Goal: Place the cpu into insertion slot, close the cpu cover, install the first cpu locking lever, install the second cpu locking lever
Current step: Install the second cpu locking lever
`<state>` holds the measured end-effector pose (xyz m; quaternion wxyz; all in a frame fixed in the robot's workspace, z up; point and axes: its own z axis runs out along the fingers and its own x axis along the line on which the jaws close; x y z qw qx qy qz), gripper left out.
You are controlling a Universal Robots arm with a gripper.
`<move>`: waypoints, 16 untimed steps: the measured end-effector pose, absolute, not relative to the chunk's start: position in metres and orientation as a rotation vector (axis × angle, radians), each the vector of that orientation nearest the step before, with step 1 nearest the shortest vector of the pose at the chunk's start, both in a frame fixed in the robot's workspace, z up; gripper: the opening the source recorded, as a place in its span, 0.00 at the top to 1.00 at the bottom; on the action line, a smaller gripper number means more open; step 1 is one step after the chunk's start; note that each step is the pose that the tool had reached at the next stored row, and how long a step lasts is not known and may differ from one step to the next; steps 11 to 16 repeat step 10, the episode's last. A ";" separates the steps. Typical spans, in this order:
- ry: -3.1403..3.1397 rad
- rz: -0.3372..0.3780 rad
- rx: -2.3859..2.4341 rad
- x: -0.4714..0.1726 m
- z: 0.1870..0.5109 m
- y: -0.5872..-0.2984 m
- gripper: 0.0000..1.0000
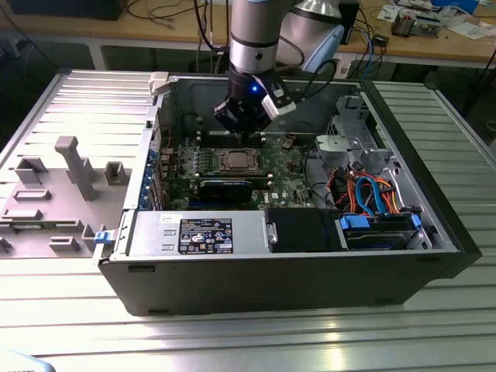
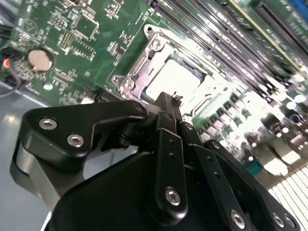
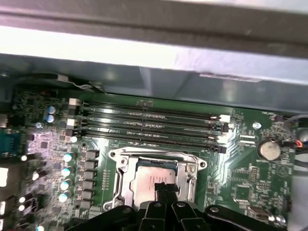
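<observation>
The gripper, fingers clenched together on nothing, hung just above the cpu in its insertion slot, hiding the chip's near edge.

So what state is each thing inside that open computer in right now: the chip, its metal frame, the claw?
cpu: lying flat in the insertion slot, silver top showing.
cpu cover: down around the cpu.
gripper: fingers together, empty, just above the cpu.
computer case: on its side, side panel off.
memory slots: long and black, beside the socket.
</observation>
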<state>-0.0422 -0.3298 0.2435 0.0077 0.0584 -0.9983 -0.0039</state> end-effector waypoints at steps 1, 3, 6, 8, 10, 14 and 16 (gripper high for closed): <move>-3.121 -0.011 0.182 -0.042 0.248 -0.330 0.89; -3.121 -0.010 0.182 -0.042 0.252 -0.330 0.89; -3.121 -0.010 0.182 -0.042 0.253 -0.330 0.89; -3.121 -0.010 0.182 -0.042 0.253 -0.330 0.89; -3.121 -0.010 0.182 -0.042 0.253 -0.330 0.89; -3.121 -0.010 0.182 -0.042 0.253 -0.330 0.89; -3.121 -0.010 0.182 -0.042 0.253 -0.330 0.89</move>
